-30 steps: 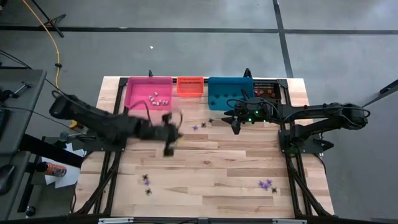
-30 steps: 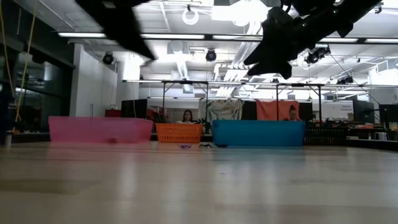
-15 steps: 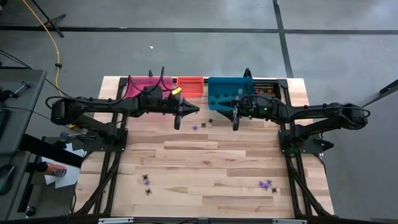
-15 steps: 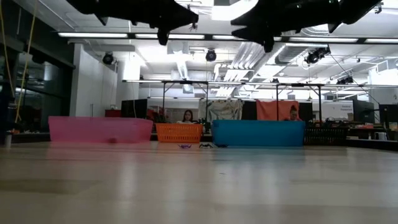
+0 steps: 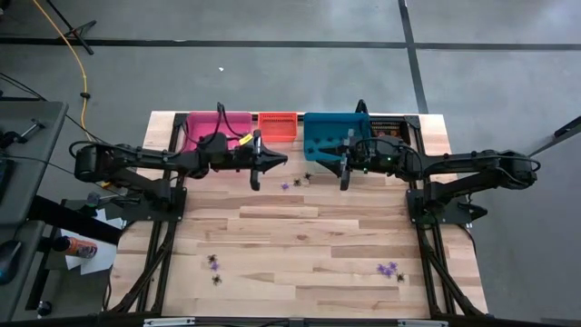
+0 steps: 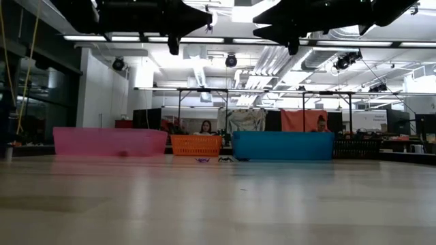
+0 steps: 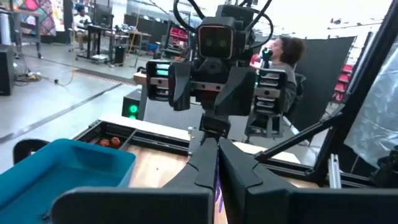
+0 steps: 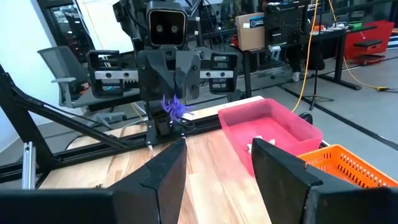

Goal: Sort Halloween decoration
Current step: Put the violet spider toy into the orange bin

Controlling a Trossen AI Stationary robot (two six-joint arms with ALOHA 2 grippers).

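My left gripper hangs high over the table's far middle, in front of the orange bin. It points level toward the right arm and is shut on a small purple trinket, a sliver of which also shows in the left wrist view. My right gripper faces it from in front of the blue bin, open and empty. Loose purple and black trinkets lie on the wood between the two grippers. My left gripper pinches the purple trinket between the free ends of its two fingers. The fingers lie level and point toward the table's right side. The trinket sticks out at the fingertips, lifted well clear of the table.
Pink, orange, blue and black bins line the far edge; pale pieces lie in the pink one. More trinkets lie near the front left and front right. People sit in the room beyond the table.
My left gripper, shut on the trinket, has swung from the table's middle toward the far edge and tipped up from pointing down to level, facing the right arm. My right gripper has tipped up to level and risen a little, staying open.
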